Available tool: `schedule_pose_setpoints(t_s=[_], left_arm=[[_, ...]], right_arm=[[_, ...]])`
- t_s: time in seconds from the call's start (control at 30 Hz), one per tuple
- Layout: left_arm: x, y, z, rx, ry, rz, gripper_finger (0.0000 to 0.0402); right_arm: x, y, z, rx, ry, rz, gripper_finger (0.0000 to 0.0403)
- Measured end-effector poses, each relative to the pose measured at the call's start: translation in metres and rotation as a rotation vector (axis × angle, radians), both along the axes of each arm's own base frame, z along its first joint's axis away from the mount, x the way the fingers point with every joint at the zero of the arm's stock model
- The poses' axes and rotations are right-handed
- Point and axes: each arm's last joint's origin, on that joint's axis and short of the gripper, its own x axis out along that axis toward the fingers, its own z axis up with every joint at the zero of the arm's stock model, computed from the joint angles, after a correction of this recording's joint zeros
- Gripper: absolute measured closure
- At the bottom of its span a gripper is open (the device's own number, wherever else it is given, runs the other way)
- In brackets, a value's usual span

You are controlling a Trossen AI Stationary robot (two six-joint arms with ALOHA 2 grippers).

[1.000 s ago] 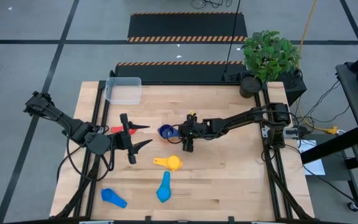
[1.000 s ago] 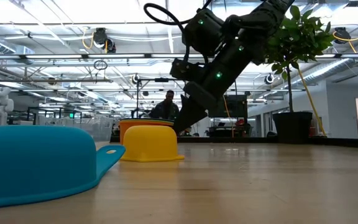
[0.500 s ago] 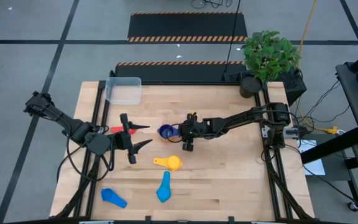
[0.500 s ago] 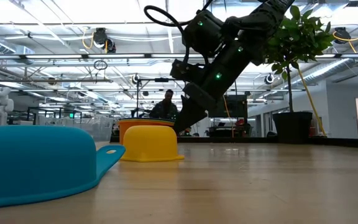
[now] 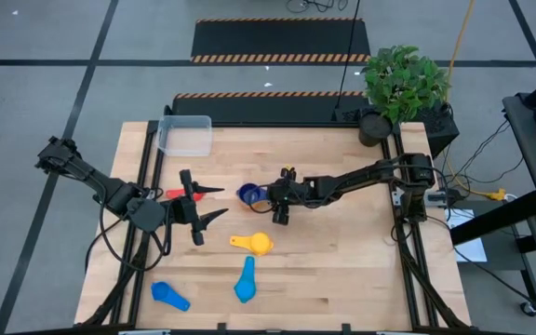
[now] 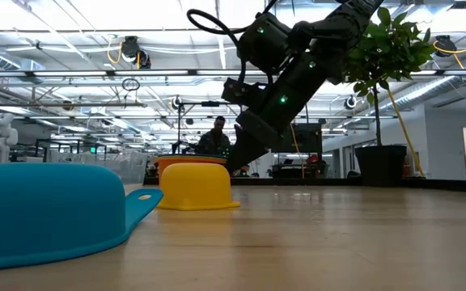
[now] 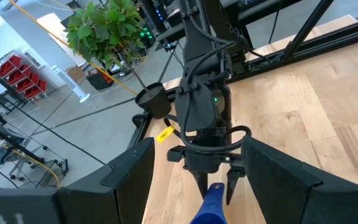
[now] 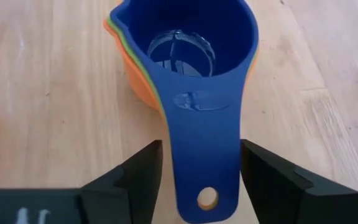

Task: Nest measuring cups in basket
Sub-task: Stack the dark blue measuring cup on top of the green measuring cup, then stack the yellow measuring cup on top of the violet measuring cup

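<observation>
Seven cups are in play, and we read the table from above as a clock face, with 6 o'clock at the near edge and 12 at the far one.

Nearest, at about 7 o'clock, lies one light blue cup (image 5: pixel 168 295), with the second light blue cup (image 5: pixel 246 279) at 6 o'clock. Just past them, short of the centre, the yellow cup (image 5: pixel 257 244) sits mouth down.

At the centre, the navy cup (image 5: pixel 247 195) stands nested in the green cup (image 8: pixel 122 46) and the orange cup (image 8: pixel 138 84). The right gripper (image 5: pixel 268 197) reaches in from 3 o'clock and straddles the navy handle (image 8: pixel 204 137). Its fingers stand apart, close on either side, with slivers of wood showing between, so we judge nothing is held.

At 9 o'clock the left gripper (image 5: pixel 220 203) waits with its fingers spread wide and empty, the red cup (image 5: pixel 177 194) just beside it.

Farthest, at 11 o'clock, the clear basket (image 5: pixel 185 135) has no cups in it that we can see.

We judge these cups light, stiff and smooth. The flat handle is the sound place to grip, near the bowl rather than the tip, so the stack does not swing. Lifting by the navy handle alone may pull it free and leave the lower two behind. A loose cup may skid on the wood if nudged.
</observation>
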Motion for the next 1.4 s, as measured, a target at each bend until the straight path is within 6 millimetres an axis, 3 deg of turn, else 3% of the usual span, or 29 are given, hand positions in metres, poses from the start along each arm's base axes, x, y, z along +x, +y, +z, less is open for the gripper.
schedule_pose_setpoints(t_s=[0.27,0.73,1.4], left_arm=[[0.0,0.0,0.0,-0.016,-0.005,0.003,0.0158],[0.0,0.0,0.0,-0.018,-0.005,0.004,0.0158],[0.0,0.0,0.0,-0.05,-0.015,0.009,0.0158]], right_arm=[[0.001,0.0,0.001,0.003,-0.014,0.003,0.018],[0.0,0.0,0.001,0.006,-0.007,0.006,0.0179],[-0.027,0.002,0.04,0.019,0.073,-0.006,0.0179]])
